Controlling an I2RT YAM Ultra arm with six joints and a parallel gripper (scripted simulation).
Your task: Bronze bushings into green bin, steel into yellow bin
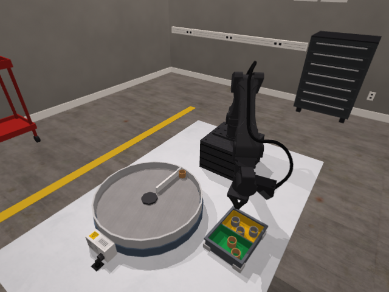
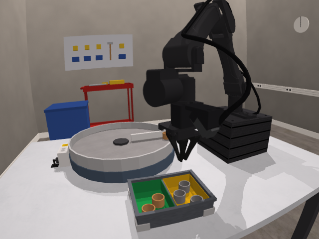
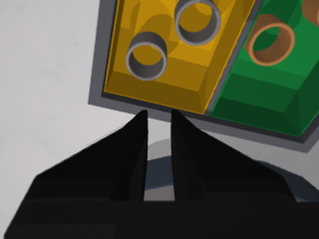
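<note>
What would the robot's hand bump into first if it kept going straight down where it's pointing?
Probably the yellow bin, or a steel bushing in it. The hand is nearly shut and holds nothing, pointing down into the bin; depth is unclear.

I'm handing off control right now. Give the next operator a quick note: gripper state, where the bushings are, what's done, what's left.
Gripper: shut, holding nothing, hanging above the yellow bin.
Yellow bin: three steel bushings inside.
Green bin: two bronze bushings inside.
Turntable: one bronze bushing left, near the rim at the outer end of the white bar.
Done: five bushings sorted.
Left: pick that last bronze bushing and drop it in the green bin.
</note>
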